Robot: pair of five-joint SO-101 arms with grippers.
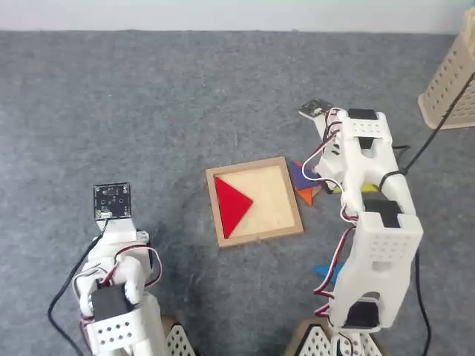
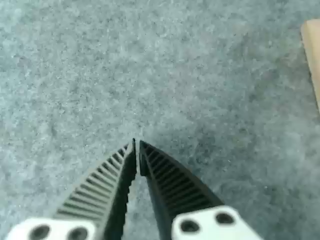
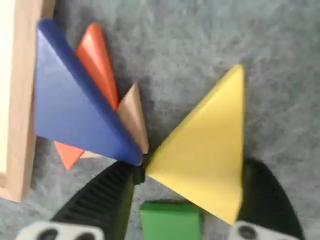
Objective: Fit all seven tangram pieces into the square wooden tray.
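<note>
Pincer tips on the left arm, the left pincer [image 2: 136,145], are pressed together with nothing between them. It hangs over bare grey carpet near the front left corner of the desk [image 1: 148,96].

Next comes the square wooden tray [image 1: 245,165], near the middle of the desk. One red triangle [image 1: 231,204] lies flat inside it, against the tray's left wall. The other side of the tray floor is bare wood.

Just past the tray's right wall, loose pieces lie in a small heap on the carpet. A blue triangle [image 3: 70,105] lies on top, with one edge right beside the tray wall. An orange piece [image 3: 97,55] and a wood-coloured piece [image 3: 134,115] poke out from under it.

A yellow triangle [image 3: 205,150] lies beside the heap, and one of its corners meets a corner of the blue one. The right pincer [image 3: 197,172] is spread wide, with one finger on each side of the yellow triangle. Whether they press on it cannot be told. A green piece [image 3: 167,220] lies close by, between the fingers.

A light blue piece [image 1: 326,271] peeks out from under the right arm [image 1: 371,222], nearer the front edge.
</note>
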